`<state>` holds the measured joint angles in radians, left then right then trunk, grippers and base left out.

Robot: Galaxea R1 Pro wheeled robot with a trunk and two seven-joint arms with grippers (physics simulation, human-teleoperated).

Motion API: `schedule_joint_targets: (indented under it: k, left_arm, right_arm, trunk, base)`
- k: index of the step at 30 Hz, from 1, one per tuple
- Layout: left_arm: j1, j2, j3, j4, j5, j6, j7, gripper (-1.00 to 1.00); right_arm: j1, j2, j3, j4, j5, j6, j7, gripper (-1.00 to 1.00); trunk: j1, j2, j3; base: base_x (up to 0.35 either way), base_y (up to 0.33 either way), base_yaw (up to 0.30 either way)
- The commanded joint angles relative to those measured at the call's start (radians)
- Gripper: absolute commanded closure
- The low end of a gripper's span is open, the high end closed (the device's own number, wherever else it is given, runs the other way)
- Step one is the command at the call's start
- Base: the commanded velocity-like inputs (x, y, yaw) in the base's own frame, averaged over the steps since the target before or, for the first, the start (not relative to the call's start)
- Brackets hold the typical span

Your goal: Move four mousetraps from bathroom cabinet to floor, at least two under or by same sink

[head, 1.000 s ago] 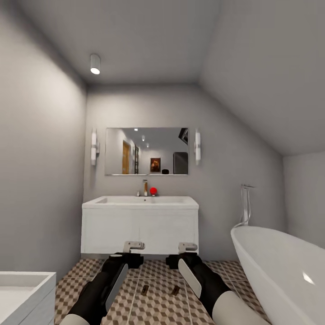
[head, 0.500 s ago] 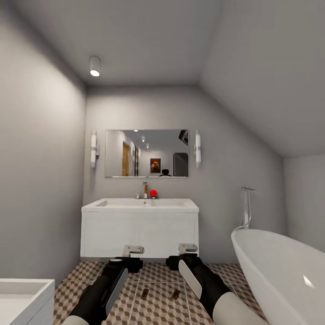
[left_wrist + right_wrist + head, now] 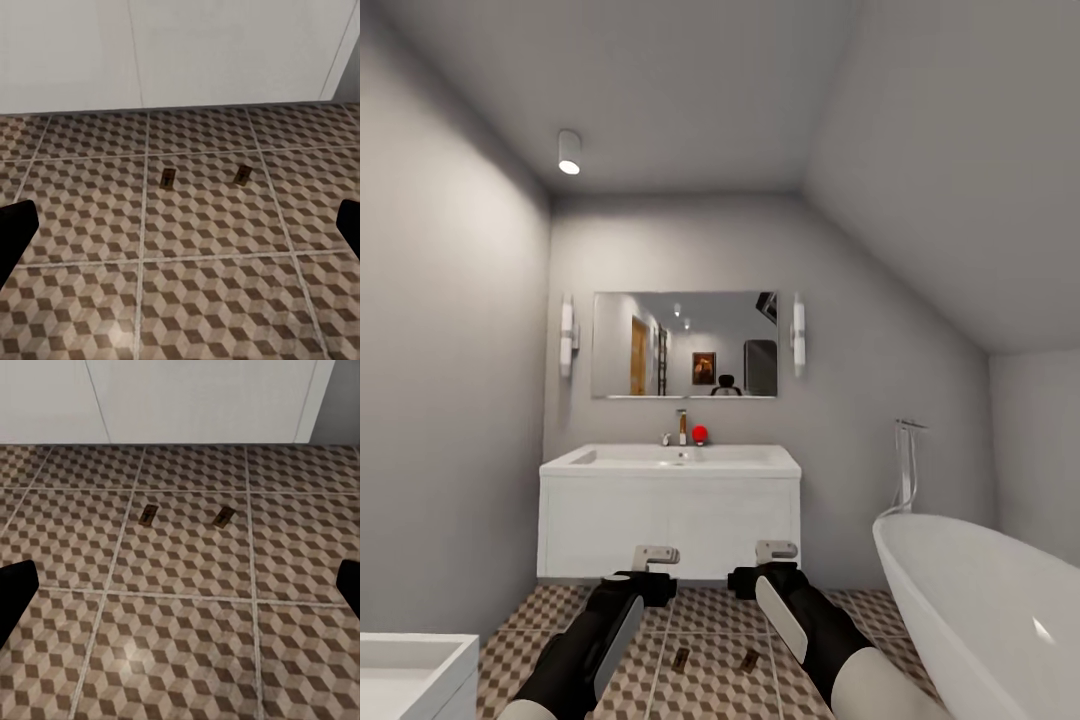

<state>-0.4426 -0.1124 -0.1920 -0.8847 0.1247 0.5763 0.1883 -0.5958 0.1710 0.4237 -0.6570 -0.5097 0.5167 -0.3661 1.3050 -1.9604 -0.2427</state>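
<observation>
Mousetraps (image 3: 681, 658) on floor (image 3: 210, 300), 2 fingers spread

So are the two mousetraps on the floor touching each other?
No, the left mousetrap and the right mousetrap lie apart on the patterned bathroom floor, with bare tile between them.

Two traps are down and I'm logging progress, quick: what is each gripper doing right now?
Left gripper: open, holding nothing.
Right gripper: open, holding nothing.

Each arm comprises a white rounded upper segment, a black forearm with a light grey side panel, and a pale grey gripper bracket.
</observation>
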Motion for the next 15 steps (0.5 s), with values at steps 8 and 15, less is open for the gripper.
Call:
schedule_joint_targets:
  k: [8,15]
  left_arm:
    - [-0.001,0.0,-0.002,-0.001,0.01,0.004,0.002,-1.0]
    - [-0.001,0.0,-0.002,0.0,0.01,0.004,0.001,-1.0]
  right_arm:
    - [-0.001,-0.001,0.005,-0.001,-0.011,0.002,-0.01,-1.0]
    - [0.0,-0.001,0.006,-0.001,-0.011,0.002,-0.01,-1.0]
  trunk:
    - [-0.031,0.055,0.024]
    - [-0.058,0.104,0.046]
  base:
    - [0.0,0.0,0.0]
    - [0.0,0.0,0.0]
